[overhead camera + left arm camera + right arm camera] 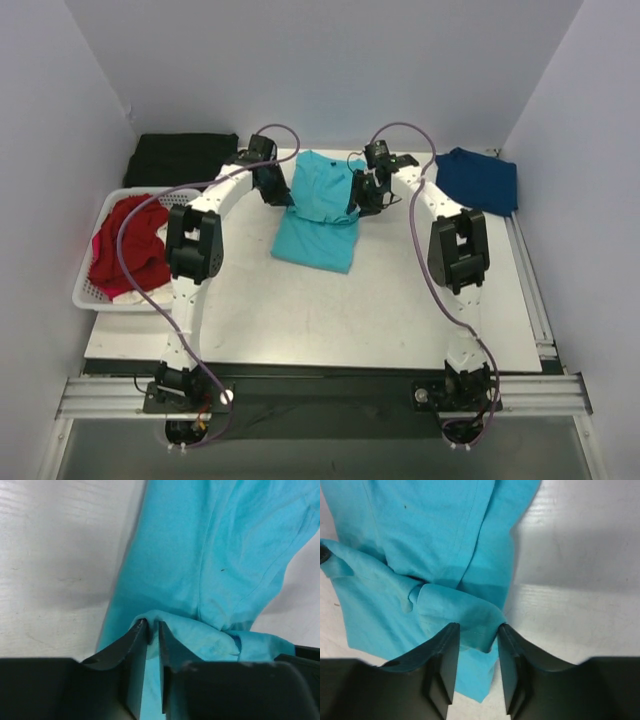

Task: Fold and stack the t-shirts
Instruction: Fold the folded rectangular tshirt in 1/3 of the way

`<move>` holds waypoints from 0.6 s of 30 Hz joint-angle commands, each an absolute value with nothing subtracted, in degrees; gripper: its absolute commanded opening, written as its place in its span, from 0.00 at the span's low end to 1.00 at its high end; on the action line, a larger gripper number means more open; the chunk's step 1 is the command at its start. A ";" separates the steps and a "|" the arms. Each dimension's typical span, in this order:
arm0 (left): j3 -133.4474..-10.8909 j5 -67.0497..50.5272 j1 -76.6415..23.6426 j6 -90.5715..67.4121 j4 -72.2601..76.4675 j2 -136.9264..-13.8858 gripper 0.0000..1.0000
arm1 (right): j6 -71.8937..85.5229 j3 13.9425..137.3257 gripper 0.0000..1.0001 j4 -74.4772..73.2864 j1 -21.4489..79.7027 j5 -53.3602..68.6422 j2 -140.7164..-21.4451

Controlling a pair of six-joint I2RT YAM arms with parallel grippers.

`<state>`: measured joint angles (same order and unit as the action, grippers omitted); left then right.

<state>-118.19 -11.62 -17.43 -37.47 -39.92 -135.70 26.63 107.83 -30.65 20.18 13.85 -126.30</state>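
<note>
Pinching teal shirt (210, 555) | left pincer (153, 625) | overhead-only: navy shirt (480, 180)

1. My arms are white links (188, 305) with a chunky black joint housing (193, 245) well behind each pincer.
2. One purple cable (275, 128) per arm, looping in right behind the pincer.
3. Left pincer (153, 625) and right pincer (478, 627) are the same: matte black wedge fingers, flat inner faces.

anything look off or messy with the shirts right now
Nothing damaged. The turquoise t-shirt lies askew on the table, its top layer bunched near the left gripper and right gripper. A small dark speck marks the cloth. The red t-shirt sits crumpled in the white basket.
</note>
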 commanded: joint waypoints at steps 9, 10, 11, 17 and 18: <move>-110.14 -14.24 -16.52 -35.07 -13.73 -123.60 0.55 | 29.97 109.87 0.41 -25.94 18.81 5.28 -121.56; -109.08 -14.15 -16.44 -34.98 -12.32 -122.70 0.56 | 29.54 108.38 0.40 -25.49 18.98 4.58 -120.68; -108.55 -14.24 -16.44 -34.81 -12.74 -121.65 0.56 | 29.27 107.76 0.40 -25.40 19.16 3.44 -119.02; -105.56 -18.01 -16.96 -31.74 -17.13 -119.18 0.56 | 25.05 102.14 0.40 -26.62 23.37 4.57 -115.23; -105.64 -18.28 -17.48 -30.16 -19.75 -119.27 0.55 | 24.79 101.26 0.40 -26.89 24.86 4.57 -114.96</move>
